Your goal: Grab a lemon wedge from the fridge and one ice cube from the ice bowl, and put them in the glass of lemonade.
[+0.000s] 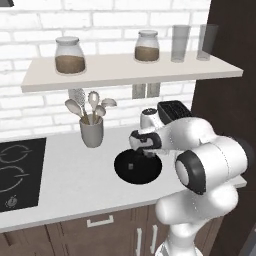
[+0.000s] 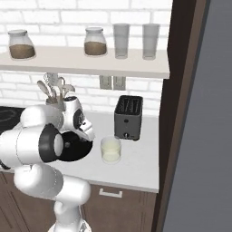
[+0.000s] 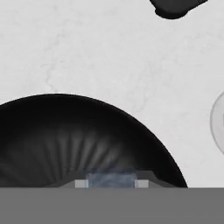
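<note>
My gripper (image 3: 111, 181) reaches down into the ice bowl (image 1: 137, 172), a shallow black dish on the white counter. Its fingertips (image 3: 80, 183) are shut on a small pale grey ice cube (image 3: 111, 179) just above the bowl's floor. In the left base view the gripper (image 1: 149, 153) sits over the bowl's far right part, and another tiny cube (image 1: 130, 166) lies loose inside. The glass of lemonade (image 2: 110, 149) stands right of the bowl (image 2: 78, 152), in front of the toaster. The fridge's grey side (image 2: 204, 136) rises at the far right. The lemon wedge is out of view.
A black toaster (image 2: 128, 117) stands behind the glass. A grey utensil cup (image 1: 91, 131) is left of the bowl and a black stovetop (image 1: 17, 172) lies further left. The shelf (image 1: 130, 70) above carries two jars and two tall glasses.
</note>
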